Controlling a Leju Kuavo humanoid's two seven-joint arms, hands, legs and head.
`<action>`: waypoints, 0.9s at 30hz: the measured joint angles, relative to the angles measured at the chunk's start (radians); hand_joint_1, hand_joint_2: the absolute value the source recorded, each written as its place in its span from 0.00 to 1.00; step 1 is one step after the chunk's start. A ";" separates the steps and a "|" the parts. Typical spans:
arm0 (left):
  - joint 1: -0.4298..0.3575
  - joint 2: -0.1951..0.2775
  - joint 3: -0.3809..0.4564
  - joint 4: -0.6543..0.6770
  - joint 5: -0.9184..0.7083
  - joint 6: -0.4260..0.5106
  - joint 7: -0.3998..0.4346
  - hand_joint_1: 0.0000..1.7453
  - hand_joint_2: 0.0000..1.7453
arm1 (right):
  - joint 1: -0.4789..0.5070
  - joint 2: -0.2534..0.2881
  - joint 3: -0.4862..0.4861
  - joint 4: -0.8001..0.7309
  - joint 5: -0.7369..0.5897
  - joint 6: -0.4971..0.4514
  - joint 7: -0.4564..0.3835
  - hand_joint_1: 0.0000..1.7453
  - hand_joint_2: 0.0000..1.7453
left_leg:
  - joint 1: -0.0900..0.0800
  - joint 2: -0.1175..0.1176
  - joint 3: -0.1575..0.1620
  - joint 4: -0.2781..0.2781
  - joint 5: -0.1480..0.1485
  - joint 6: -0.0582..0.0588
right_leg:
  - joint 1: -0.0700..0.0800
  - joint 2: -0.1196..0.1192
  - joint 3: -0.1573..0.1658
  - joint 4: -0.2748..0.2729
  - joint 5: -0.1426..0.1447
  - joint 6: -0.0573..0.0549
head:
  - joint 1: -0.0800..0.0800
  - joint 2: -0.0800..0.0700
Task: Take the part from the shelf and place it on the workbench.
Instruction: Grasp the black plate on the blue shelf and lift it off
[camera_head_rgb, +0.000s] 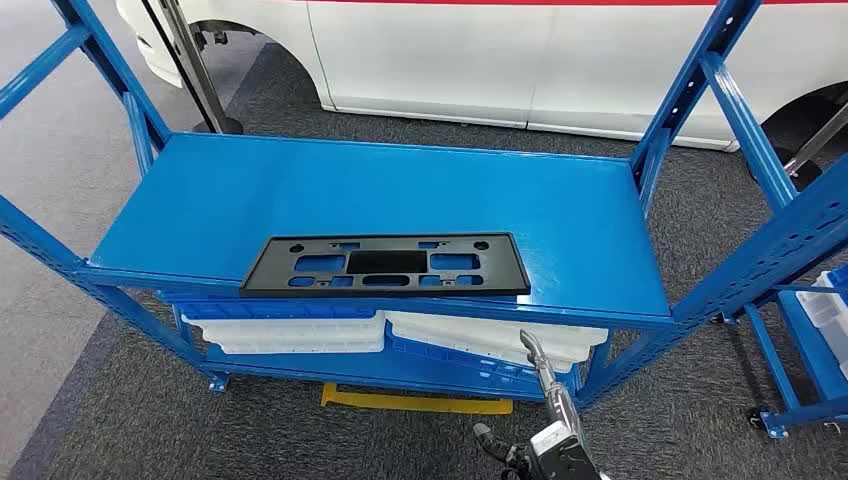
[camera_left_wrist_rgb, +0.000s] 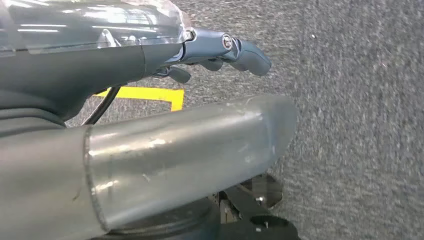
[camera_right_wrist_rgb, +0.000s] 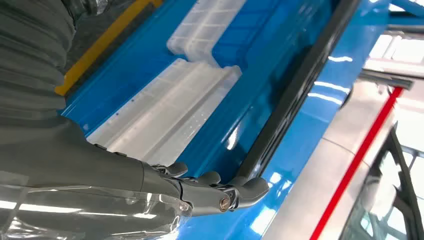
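Part (camera_head_rgb: 386, 265): flat, matte black plastic panel, long rectangle with rounded rectangular cut-outs; lies on the near edge of the shelf (camera_head_rgb: 300, 190), a glossy blue painted metal deck on perforated blue uprights.

Lower tier: white ribbed plastic trays (camera_head_rgb: 290, 333) on blue bins.

Right hand (camera_right_wrist_rgb: 210, 187): grey and dark segmented fingers, extended and apart, holding nothing; fingertips (camera_right_wrist_rgb: 255, 187) just beside the part's dark edge, contact cannot be told.

Left hand (camera_left_wrist_rgb: 220, 50): fingers extended, open over grey speckled carpet (camera_left_wrist_rgb: 350, 125), holding nothing.

Floor: yellow tape strip (camera_head_rgb: 415, 401). Behind: white car body (camera_head_rgb: 500, 50), glossy, with red stripe.
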 joint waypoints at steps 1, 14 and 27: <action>0.000 0.000 -0.001 0.000 0.000 0.000 -0.001 0.00 0.00 | -0.001 -0.002 0.004 -0.005 0.007 0.002 0.007 0.00 1.00 | 0.001 -0.001 -0.013 0.028 -0.018 -0.002 | 0.000 0.000 0.000 0.000 0.000 -0.002 | 0.000 0.000; -0.015 0.003 -0.031 0.004 -0.055 -0.006 -0.006 0.00 0.00 | -0.092 0.010 0.061 0.027 1.228 -0.192 0.230 0.00 1.00 | 0.017 -0.009 -0.019 -0.008 0.034 0.001 | 0.000 0.011 -0.007 0.008 0.001 0.032 | 0.000 0.000; -0.026 -0.001 -0.077 0.005 -0.082 -0.098 0.006 0.00 0.00 | -0.306 0.089 0.127 0.316 1.363 -0.235 0.473 0.00 1.00 | -0.013 0.001 -0.027 -0.019 0.052 0.033 | 0.031 -0.002 -0.004 0.013 -0.003 -0.010 | 0.000 0.000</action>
